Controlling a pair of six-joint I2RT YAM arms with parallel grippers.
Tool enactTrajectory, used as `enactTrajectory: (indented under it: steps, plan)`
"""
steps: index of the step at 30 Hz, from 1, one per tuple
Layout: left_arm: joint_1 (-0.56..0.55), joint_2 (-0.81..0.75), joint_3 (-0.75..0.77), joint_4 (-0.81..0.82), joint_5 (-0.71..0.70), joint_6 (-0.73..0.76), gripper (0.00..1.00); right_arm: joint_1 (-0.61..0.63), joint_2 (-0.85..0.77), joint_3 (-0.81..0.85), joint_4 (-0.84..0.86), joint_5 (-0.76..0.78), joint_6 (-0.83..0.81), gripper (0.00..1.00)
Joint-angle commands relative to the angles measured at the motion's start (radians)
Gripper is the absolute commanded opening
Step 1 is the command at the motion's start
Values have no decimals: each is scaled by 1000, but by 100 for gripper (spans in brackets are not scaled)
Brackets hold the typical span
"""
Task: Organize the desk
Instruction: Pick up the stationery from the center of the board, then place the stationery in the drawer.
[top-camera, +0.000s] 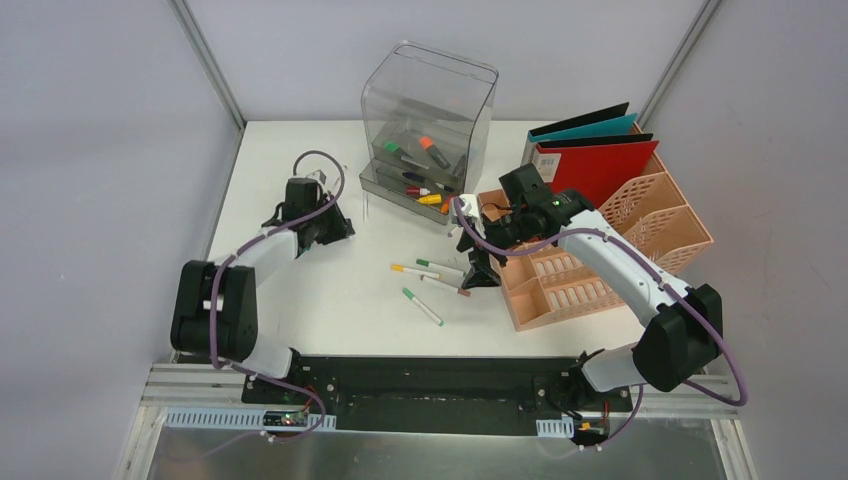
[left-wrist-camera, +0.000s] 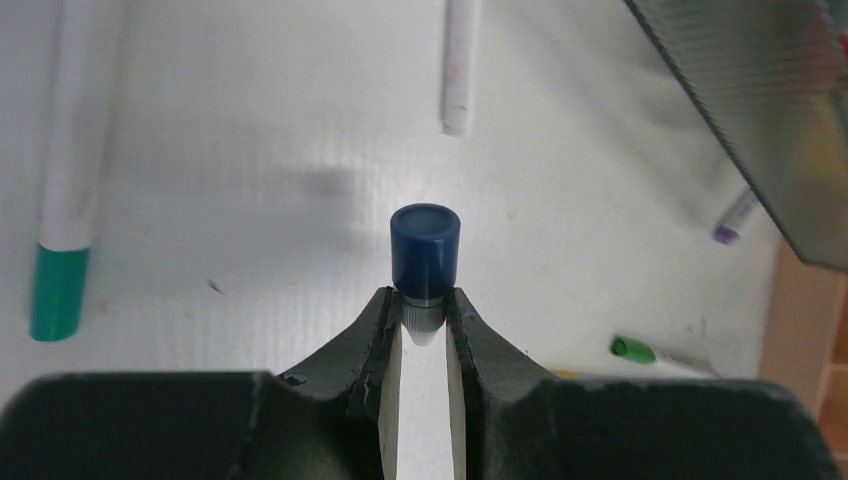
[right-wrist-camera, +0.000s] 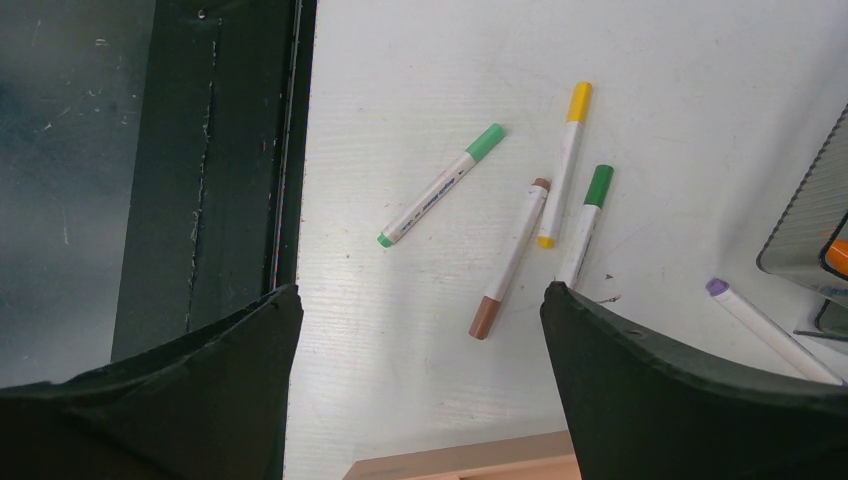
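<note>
Left gripper (left-wrist-camera: 420, 318) clamped on a blue-capped marker (left-wrist-camera: 425, 248) | right gripper (right-wrist-camera: 420, 292) jaws wide apart above loose markers (right-wrist-camera: 512, 258) | white desk (top-camera: 330, 300) lies beneath both arms, framed by grey walls | print on green-capped marker (right-wrist-camera: 440, 187) too small to read

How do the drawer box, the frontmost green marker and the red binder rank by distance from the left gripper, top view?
From the left gripper:
1. Drawer box, just right of it.
2. Green marker, right and toward the front.
3. Red binder, far right, at the back.
</note>
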Motion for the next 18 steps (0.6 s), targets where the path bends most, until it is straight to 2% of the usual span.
enactTrajectory:
  steps: [1,5,11,14,18]
  plan:
    - [2,-161,-165,326,167,-91,0,-4,-3,27,9,-13,-26,93]
    - [1,-227,-311,548,278,-185,0,-5,-6,27,8,-11,-26,93]
    - [0,-223,-463,936,380,-367,0,-4,-11,26,10,-11,-26,93]
    - [-2,-206,-500,1049,392,-426,0,-4,-9,26,10,-11,-28,93]
    - [-18,-169,-488,1116,392,-486,0,-4,-6,25,10,-9,-27,93]
